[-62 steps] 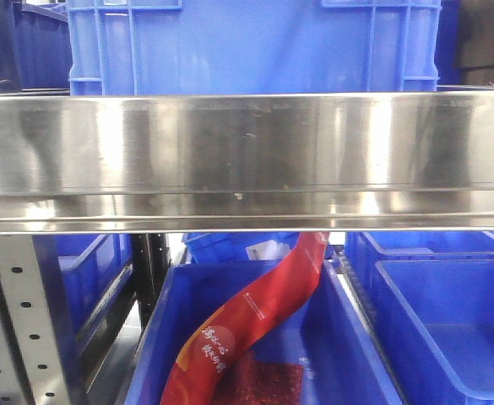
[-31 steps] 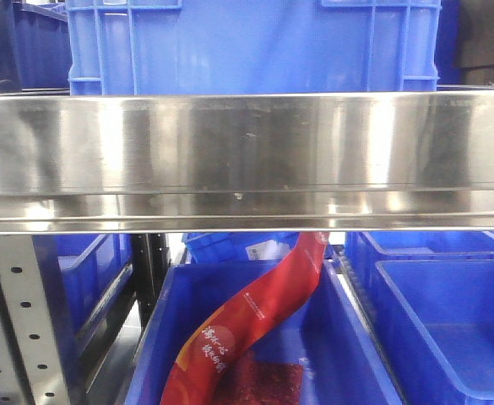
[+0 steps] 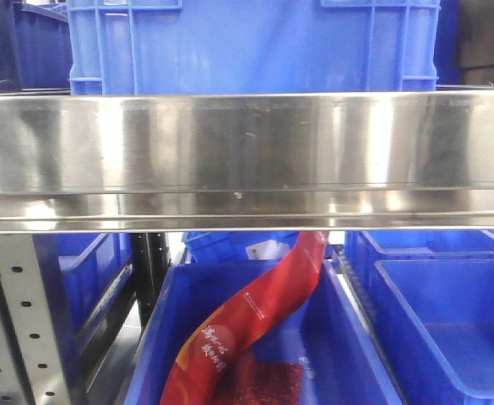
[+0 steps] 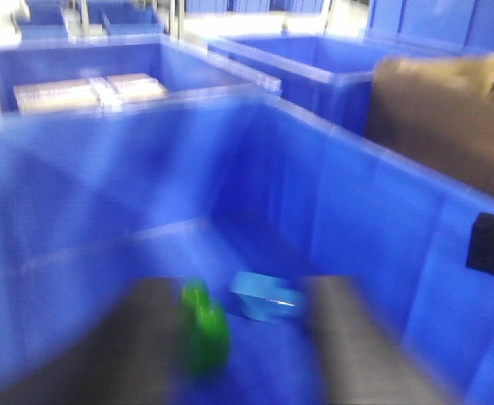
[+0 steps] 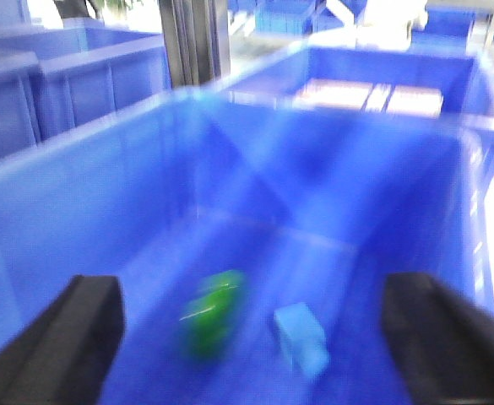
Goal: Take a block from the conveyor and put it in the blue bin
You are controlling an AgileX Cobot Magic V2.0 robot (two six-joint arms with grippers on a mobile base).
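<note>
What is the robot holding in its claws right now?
Nothing. The right gripper is wide open over the blue bin; the green block lies loose inside. The left gripper looks empty too.

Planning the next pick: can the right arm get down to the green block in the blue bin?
Probably yes: the right gripper is open above the blue bin, and nothing covers the green block; the view is blurred.

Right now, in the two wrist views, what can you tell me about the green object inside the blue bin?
The green object is small, bright green, rounded and glossy, its exact shape lost to motion blur. It sits low in the blue bin, near the floor, just beside a light blue block; contact cannot be judged. It appears between the left gripper fingers; the right gripper is open above it, not gripping.
</note>
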